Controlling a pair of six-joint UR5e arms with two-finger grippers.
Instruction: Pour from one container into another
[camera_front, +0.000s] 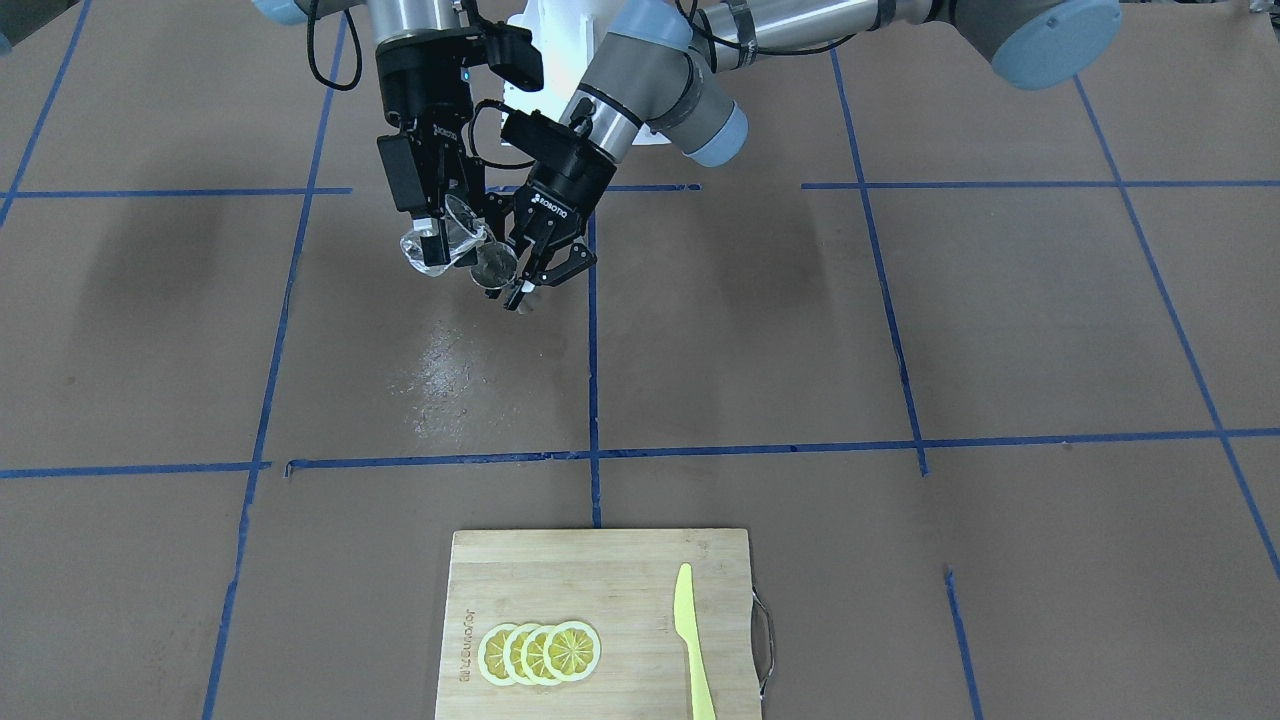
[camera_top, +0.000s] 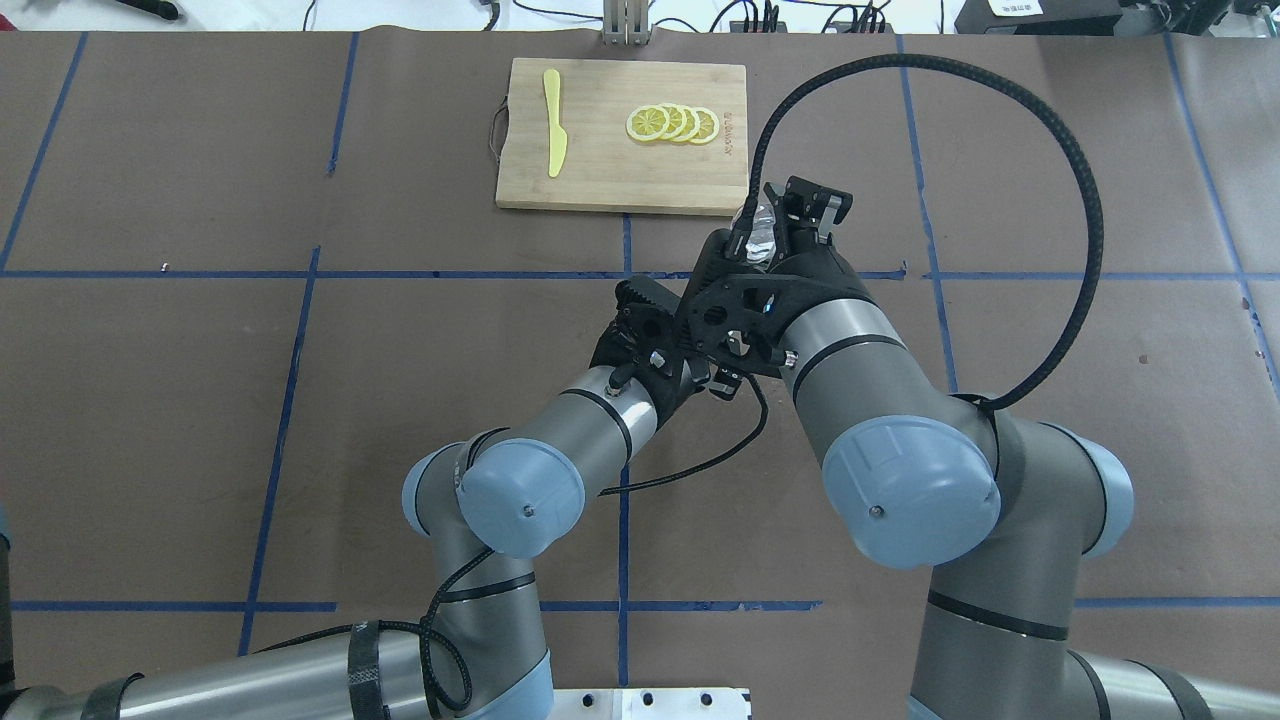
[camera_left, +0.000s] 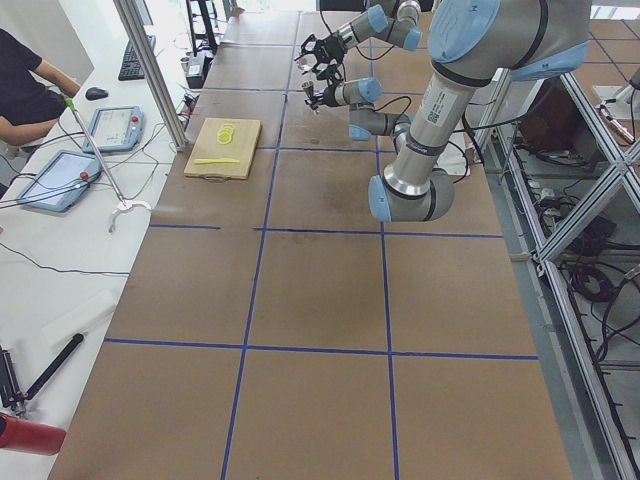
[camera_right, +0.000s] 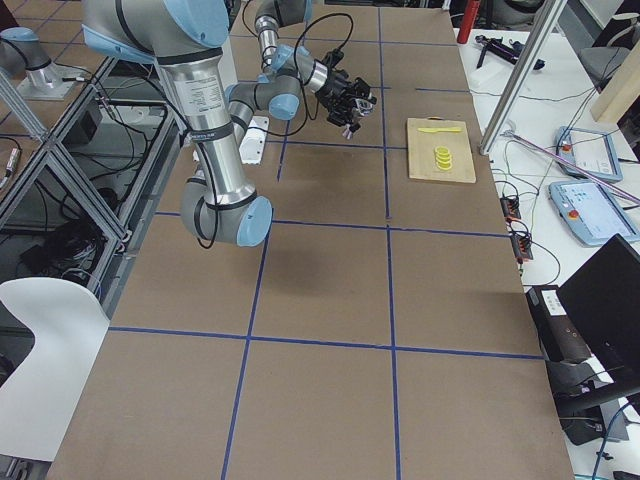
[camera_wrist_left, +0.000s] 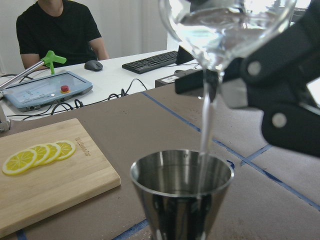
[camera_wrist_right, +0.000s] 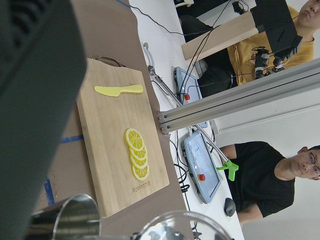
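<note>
— Two grippers: is each one holding something?
— Yes. The right gripper (camera_front: 445, 225) has its fingers clamped on a clear glass (camera_front: 432, 252), which is tipped with its mouth downward. The left gripper (camera_front: 525, 268) is closed around a metal cup (camera_front: 493, 265), held upright just under the lip of the glass.
— And the liquid?
— The left wrist view shows a thin clear stream (camera_wrist_left: 206, 125) falling from the glass into the metal cup. The glass has liquid in it.
— Where is that from the cutting board?
— Both containers hang in the air off the long edge of the cutting board (camera_front: 560, 570) on the robot's side. They are nearer its lemon end and well apart from it.
— What's on the board?
— Four lemon slices (camera_front: 540, 652) overlap in a row, and a yellow knife (camera_front: 690, 640) lies toward the handle end. Between the board and the cups, a shiny patch (camera_front: 445, 365) shows on the brown table (camera_front: 1000, 320). Past the board's far side, a person (camera_wrist_left: 60, 30) sits at a white desk (camera_wrist_left: 125, 75).
</note>
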